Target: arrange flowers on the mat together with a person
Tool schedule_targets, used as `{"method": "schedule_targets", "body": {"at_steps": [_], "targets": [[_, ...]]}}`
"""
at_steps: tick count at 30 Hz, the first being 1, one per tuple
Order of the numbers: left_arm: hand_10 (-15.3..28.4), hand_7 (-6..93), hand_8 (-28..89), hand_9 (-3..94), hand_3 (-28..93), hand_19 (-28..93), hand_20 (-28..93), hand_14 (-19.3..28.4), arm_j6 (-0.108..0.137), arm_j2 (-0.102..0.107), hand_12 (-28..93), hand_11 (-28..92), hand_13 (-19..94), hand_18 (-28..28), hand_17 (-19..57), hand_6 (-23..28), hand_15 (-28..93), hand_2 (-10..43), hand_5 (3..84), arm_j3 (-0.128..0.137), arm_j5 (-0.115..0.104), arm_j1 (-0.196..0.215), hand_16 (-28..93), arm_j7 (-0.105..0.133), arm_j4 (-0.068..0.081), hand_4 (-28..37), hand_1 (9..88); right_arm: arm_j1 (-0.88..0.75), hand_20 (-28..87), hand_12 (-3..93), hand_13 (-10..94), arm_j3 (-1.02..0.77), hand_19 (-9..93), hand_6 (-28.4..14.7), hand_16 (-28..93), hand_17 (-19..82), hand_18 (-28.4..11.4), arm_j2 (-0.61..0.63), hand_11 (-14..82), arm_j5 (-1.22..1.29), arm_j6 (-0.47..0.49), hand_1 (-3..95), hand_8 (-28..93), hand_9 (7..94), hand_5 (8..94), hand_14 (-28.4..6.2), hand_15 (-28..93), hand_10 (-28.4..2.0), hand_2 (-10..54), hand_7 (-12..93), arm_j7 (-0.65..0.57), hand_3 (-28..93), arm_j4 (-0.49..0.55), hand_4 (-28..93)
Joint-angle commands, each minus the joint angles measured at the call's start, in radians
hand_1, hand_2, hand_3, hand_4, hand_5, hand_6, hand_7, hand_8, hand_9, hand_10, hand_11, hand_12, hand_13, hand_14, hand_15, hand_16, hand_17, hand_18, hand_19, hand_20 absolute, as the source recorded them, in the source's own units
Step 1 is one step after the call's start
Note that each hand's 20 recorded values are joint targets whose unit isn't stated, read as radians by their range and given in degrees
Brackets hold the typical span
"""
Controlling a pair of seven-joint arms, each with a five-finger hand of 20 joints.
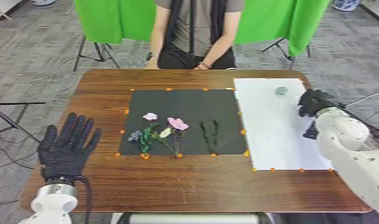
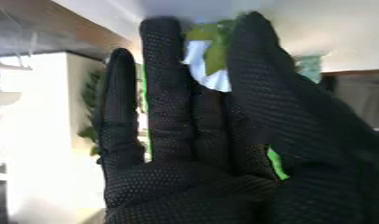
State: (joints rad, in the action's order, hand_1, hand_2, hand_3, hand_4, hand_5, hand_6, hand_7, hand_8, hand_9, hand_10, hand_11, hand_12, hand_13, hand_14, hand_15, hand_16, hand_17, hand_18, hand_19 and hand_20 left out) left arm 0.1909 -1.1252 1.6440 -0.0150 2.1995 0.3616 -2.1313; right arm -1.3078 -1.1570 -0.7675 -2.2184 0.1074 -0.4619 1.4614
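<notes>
Bright indoor light, washed-out white glare

Just above the head view's centre, the dark mat [image 1: 177, 102] left passing room; flowers [image 1: 177, 124] obstructed below, left of centre.

Pink flowers [image 1: 177, 124] on the dark mat [image 1: 181, 100] beside a white sheet [image 1: 270, 130]
</notes>
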Motion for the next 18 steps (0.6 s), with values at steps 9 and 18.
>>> {"method": "schedule_targets", "body": {"at_steps": [9, 18], "targets": [[13.2, 12.7, -11, 42.2, 73, 38, 10, 13.3, -0.001, -0.009, 6, 18, 32, 15.0, -5.7, 7.3, 25, 14.0, 46.4, 0.0, 0.021, 0.007, -7, -0.024, 0.008, -28.3, 28.9, -0.04, 39, 45.5, 69, 0.135, 72, 3.5, 43, 29, -18.5, -0.011, 16.1, -0.072, -0.238, 61.3, -5, 83.2, 70.1, -5.6, 40, -7.6, -9.5, 44, 0.215, 66, 0.273, -28], [13.5, 12.5, -11, 41.8, 71, 38, 10, 13.5, 0.025, 0.002, 6, 17, 32, 15.1, -5.9, 7.3, 25, 15.5, 46.2, -0.028, 0.166, -0.029, -7, -0.059, 0.015, -28.3, 27.8, -0.002, 39, 45.2, 68, 0.267, 71, 3.6, 44, 28, -18.2, -0.171, 15.7, -0.069, -0.233, 60.1, -5, 82.6, 69.5, -5.4, 40, -7.5, -9.5, 44, 0.323, 68, 0.275, -28]]}}
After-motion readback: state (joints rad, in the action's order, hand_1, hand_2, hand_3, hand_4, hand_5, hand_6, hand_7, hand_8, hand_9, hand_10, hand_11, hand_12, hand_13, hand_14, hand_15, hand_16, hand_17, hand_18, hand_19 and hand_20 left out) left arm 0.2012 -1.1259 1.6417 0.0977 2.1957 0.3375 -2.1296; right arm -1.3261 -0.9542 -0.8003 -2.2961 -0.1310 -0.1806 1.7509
